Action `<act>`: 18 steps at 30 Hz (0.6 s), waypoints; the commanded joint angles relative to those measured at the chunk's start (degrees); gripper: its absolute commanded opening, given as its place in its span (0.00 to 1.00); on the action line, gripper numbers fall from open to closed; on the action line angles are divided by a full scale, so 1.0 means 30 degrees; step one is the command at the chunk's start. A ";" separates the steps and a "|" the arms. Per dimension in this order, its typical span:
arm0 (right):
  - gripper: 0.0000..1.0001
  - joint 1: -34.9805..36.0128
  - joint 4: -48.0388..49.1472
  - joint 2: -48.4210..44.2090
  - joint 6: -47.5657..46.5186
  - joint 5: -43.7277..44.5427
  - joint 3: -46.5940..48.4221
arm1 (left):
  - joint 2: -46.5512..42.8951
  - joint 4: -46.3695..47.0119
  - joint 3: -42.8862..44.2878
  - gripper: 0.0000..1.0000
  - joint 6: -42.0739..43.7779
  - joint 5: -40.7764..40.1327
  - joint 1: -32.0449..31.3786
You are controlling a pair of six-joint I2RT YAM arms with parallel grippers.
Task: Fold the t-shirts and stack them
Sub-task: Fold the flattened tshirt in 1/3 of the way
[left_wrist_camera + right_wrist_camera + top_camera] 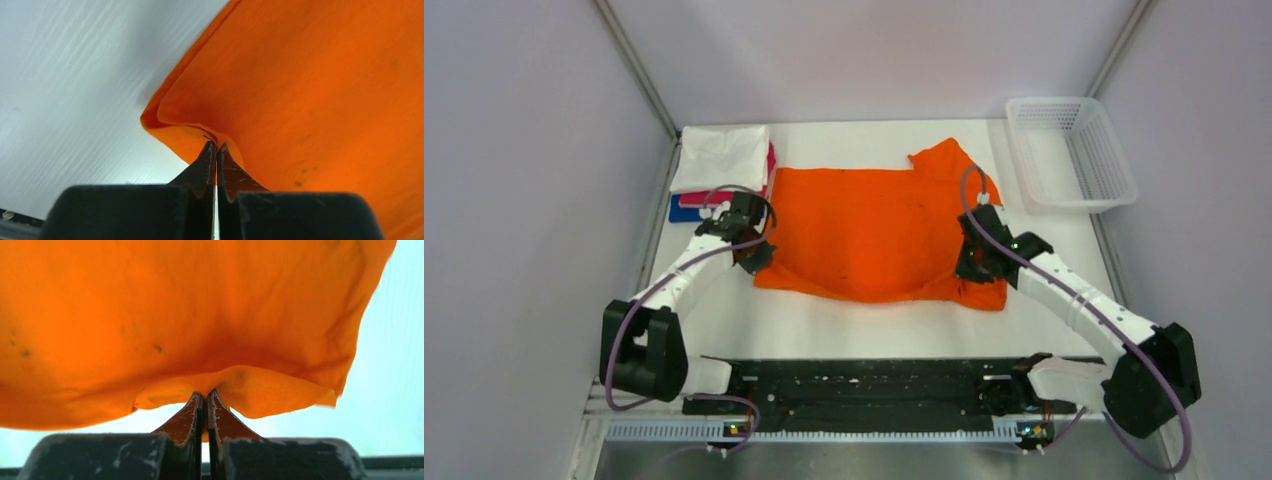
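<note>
**Two claws clamped on the near corners of the orange t-shirt (874, 225)**

Left claw (216, 146) is closed tight on the near-left corner, with a doubled fold of orange cloth nipped between the tips. Right claw (205, 394) does the same at the near-right corner, tips pressed together on a small crumpled flap.

The shirt lies spread mid-surface (864, 335), and its near edge sags in a curve between the two claws. One sleeve (942, 160) sticks out at the far right; the other sleeve can't be made out. There are tiny dark specks on the cloth, too small to identify.

Both wrist views are mostly filled with orange. The shirt is cut off at the frame edges and the claw bodies are cropped at the bottom. From above, the claw tips are hidden under the wrist housings, so the grip is readable from the wrist views only.

A folded stack sits far left, just beside the orange shirt's far-left corner; can't tell if they touch.
- **Top:** white t-shirt (722, 155).
- **Under it:** pink-red t-shirt (772, 165), only a sliver showing.
- **Lowest that shows:** blue t-shirt (681, 211), only a strip on the near side.

The two lower shirts are mostly covered, so their fold shape is unclear. The left arm's cable (724, 190) loops across the stack's near edge.

White mesh basket (1072, 205) sits far right, apart from the shirt.
</note>
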 commanded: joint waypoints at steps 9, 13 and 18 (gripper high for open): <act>0.00 -0.4995 0.3914 0.8235 -0.6592 -0.2499 0.6792 | 0.5611 0.0972 0.5328 0.00 0.1443 0.0536 0.2003; 0.03 -0.6165 0.4837 1.1739 -0.8610 -0.3503 0.9364 | 0.7215 0.0683 0.6638 0.00 0.1870 0.0706 0.2109; 0.35 -0.6397 0.5366 1.5496 -1.2345 -0.3087 1.3605 | 0.8052 0.0189 0.8252 0.82 0.2796 0.0927 0.2139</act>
